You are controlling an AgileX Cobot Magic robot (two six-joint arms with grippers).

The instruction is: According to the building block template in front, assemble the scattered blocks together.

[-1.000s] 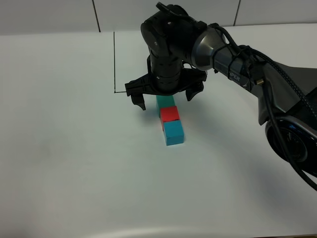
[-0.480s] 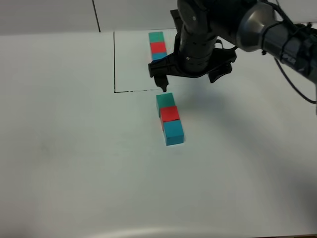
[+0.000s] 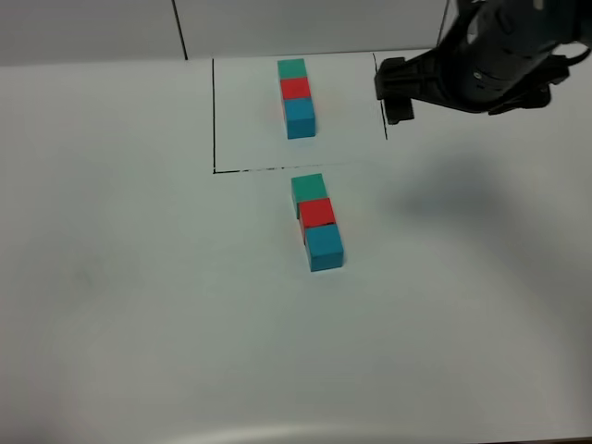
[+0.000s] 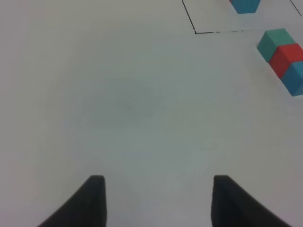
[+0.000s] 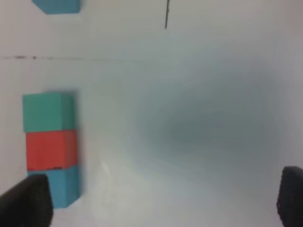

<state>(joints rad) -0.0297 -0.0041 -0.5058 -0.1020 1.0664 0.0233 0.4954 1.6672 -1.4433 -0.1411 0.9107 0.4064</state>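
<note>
The building block template [image 3: 296, 97], a green-red-blue row, lies inside thin black lines [image 3: 214, 116] at the back; only its blue end [image 5: 57, 5] shows in the right wrist view. In front of the frame the scattered blocks sit joined in a slightly slanted row: green [image 3: 308, 188], red [image 3: 317, 213], blue [image 3: 325, 248]. This row also shows as green [image 5: 47, 111], red [image 5: 51, 149], blue [image 5: 61, 187]. My right gripper [image 3: 467, 97] hovers at the back right, open and empty, well off the row. My left gripper [image 4: 158, 189] has its fingers apart over bare table.
A white table [image 3: 139, 305] fills the scene, with a wall seam along the back. In the left wrist view the joined row [image 4: 286, 56] and a frame corner [image 4: 195, 32] lie far off to one side.
My right gripper rose from just above the joined row and swung back and to the right, uncovering the template. The three blocks stayed put. The left gripper did not move.
</note>
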